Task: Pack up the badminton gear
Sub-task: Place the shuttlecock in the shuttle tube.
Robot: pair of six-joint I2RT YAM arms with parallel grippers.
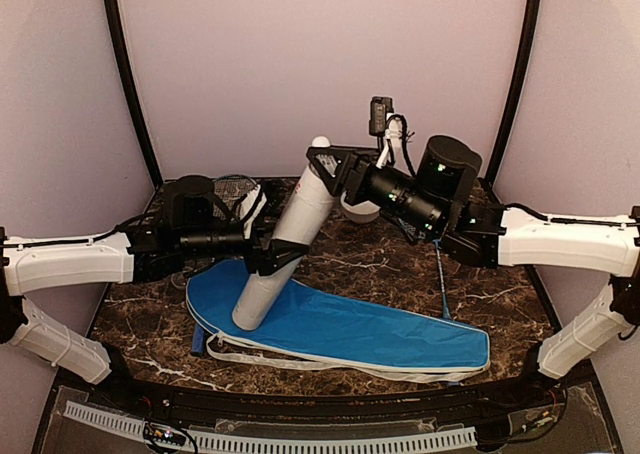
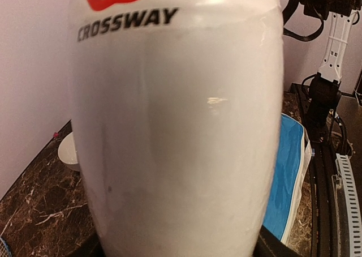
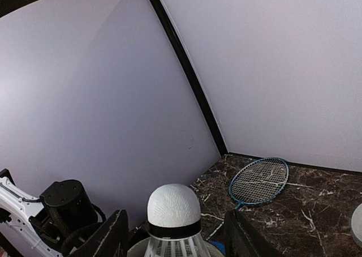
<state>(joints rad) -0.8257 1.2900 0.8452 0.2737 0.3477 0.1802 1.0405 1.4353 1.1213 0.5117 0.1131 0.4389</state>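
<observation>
Tube (image 1: 290, 236), long, white, tilted, clamped by left gripper (image 1: 272, 257), base in the air above blue racket cover (image 1: 380, 334). Right gripper (image 1: 322, 159) spread, flanking white feather shuttlecock (image 3: 173, 211) in tube mouth

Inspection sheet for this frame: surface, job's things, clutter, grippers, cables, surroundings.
Surface: dark marbled tabletop, no damage seen.
Job's things: long white tube tilted, base in the air above flat blue white-trimmed racket cover; white feather shuttlecock at its top; blue-framed racket lying back left.
Clutter: small white bowl behind the tube.
Grippers: left gripper shut on tube; right gripper open, fingers either side of the shuttlecock.
Cables: black cable looped at right wrist.
Surroundings: plain lilac walls, black corner posts.
</observation>
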